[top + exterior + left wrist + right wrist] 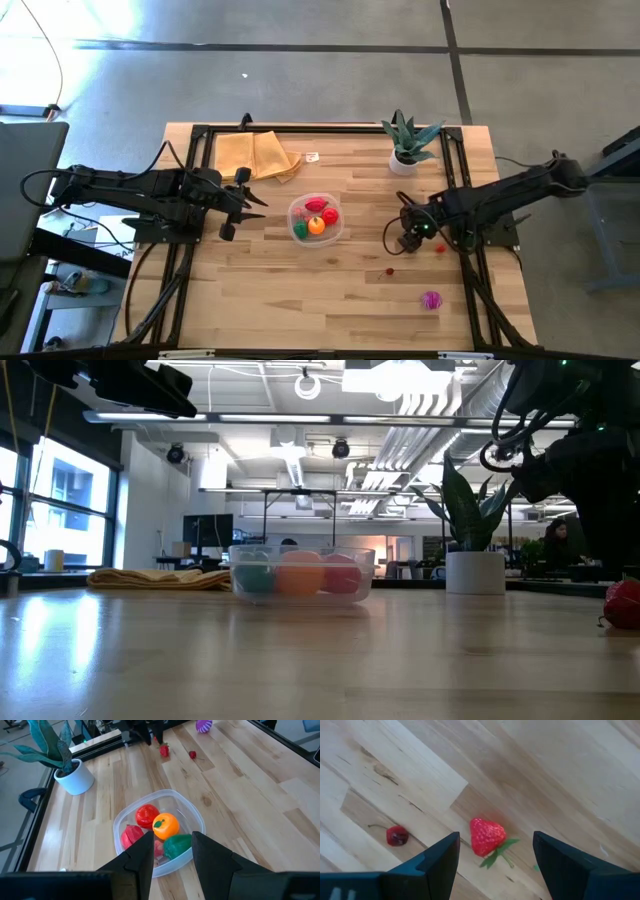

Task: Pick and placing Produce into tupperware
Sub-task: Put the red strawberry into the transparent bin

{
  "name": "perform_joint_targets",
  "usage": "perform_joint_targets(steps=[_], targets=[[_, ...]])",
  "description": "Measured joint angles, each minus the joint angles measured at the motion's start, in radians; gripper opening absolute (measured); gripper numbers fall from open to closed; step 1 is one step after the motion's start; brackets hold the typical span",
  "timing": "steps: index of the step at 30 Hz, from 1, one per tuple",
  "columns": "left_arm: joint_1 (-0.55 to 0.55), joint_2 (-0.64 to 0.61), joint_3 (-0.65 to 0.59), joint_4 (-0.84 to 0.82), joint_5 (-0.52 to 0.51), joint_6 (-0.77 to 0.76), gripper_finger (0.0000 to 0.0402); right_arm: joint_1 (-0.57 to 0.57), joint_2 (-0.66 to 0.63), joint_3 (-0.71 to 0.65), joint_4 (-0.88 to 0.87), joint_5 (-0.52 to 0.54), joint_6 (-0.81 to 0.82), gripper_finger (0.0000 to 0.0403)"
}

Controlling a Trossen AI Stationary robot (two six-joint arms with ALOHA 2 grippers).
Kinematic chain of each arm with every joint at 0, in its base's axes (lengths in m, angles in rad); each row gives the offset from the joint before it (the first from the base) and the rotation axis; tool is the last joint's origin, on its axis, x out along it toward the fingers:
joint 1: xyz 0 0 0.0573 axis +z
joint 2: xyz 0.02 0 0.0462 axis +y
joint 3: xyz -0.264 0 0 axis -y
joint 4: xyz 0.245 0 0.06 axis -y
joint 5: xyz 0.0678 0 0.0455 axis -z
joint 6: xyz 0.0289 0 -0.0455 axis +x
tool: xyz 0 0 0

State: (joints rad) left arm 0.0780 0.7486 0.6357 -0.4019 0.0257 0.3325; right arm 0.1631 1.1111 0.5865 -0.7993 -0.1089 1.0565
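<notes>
**Right gripper open over strawberry, left arm parked partly open by the container**

Right gripper (492,857): jaws partly open, holding nothing. In its wrist view the small red toy strawberry with green leaves (486,837) lies on the light wooden table (300,290) between the two dark fingers (437,857), touching neither. It hangs above the wood; how high, can't tell. A small dark-red toy cherry (396,835) lies on the bare wood just beside the strawberry, outside the jaws.

High view: right gripper (408,240) sits right of the container, near the table's right rail. Strawberry (437,247) just beside it, cherry (391,270) a bit nearer the front edge. A magenta ridged toy piece (431,299) lies well apart, toward the front right corner.

Clear shallow plastic container with rounded corners (337,232) is mid-table. Inside, from the left wrist view: red round piece (147,815), orange toy orange with a green leaf (166,825), green piece (177,845), and a red-pink piece (131,836), all packed touching.

Left gripper (262,201): jaws partly open, nothing held, just left of the container and pointing at it.

Other stuff: folded tan cloth (255,155) at the back left, spiky green plant in a white pot (407,141) at the back right.
</notes>
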Motion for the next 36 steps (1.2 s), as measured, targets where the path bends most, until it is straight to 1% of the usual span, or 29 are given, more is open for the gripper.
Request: perform_joint_targets(steps=[4, 9, 13, 18, 29, 36], targets=[[0.0, 0.0, 0.0, -0.001, 0.0, 0.0, 0.012, 0.021, 0.044, 0.0, 0.02, 0.002, -0.007, 0.0243], [0.0, 0.0, 0.0, -0.001, 0.0, 0.0, 0.012, 0.041, 0.152, 0.0, 0.017, -0.002, -0.022, 0.0243], [0.0, 0.0, 0.0, -0.001, 0.0, 0.0, 0.012, 0.05, 0.225, 0.0, 0.085, -0.011, -0.05, 0.0243], [0.0, 0.0, 0.0, -0.001, 0.0, 0.0, 0.012, 0.049, 0.276, 0.007, 0.093, -0.026, -0.066, 0.0243], [0.0, 0.0, 0.0, 0.0, 0.0, 0.0, 0.012, 0.065, 0.293, 0.006, 0.074, -0.025, -0.052, 0.0241], [0.0, 0.0, 0.0, 0.0, 0.0, 0.0, 0.012, 0.085, 0.294, 0.004, 0.062, -0.012, -0.032, 0.0208]])
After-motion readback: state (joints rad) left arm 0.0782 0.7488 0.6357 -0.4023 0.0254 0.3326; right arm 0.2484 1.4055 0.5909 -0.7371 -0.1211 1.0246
